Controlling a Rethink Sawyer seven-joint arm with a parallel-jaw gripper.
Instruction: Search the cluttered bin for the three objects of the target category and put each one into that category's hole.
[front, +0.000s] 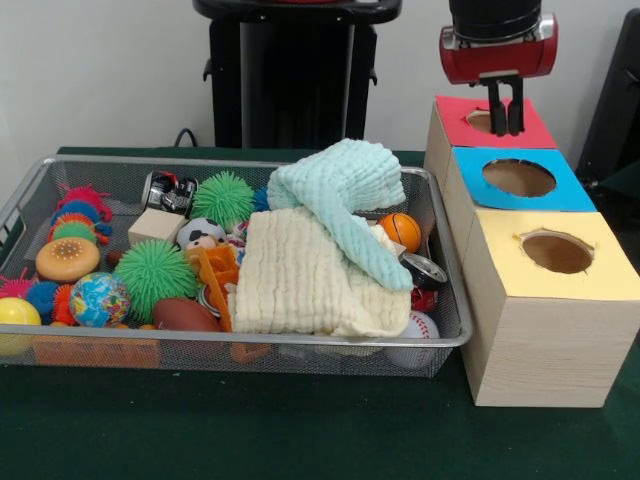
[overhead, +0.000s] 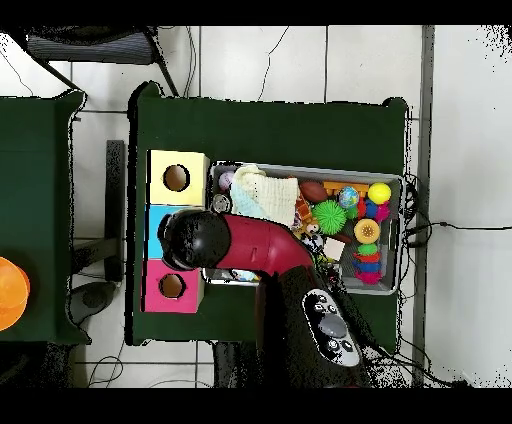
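Observation:
My gripper (front: 506, 124) hangs over the blue box, its two black fingers close together with nothing visible between them. Beside it stand the red box and the yellow box (front: 555, 250), each with a round hole on top. The wire mesh bin (front: 300, 345) is full of clutter: a cream cloth (front: 300, 280), a mint cloth (front: 345, 195), a small basketball (front: 401, 230), a green spiky ball (front: 153, 272), a globe ball (front: 98, 298) and a baseball (front: 418, 328). In the overhead view the arm (overhead: 250, 248) covers the gripper.
From above, the yellow box (overhead: 177, 178), blue box (overhead: 153, 222) and red box (overhead: 172, 286) stand in a row left of the bin (overhead: 400, 230). A toy car (front: 168, 190), a wooden block (front: 155, 226) and a toy football (front: 185, 315) also lie in the bin.

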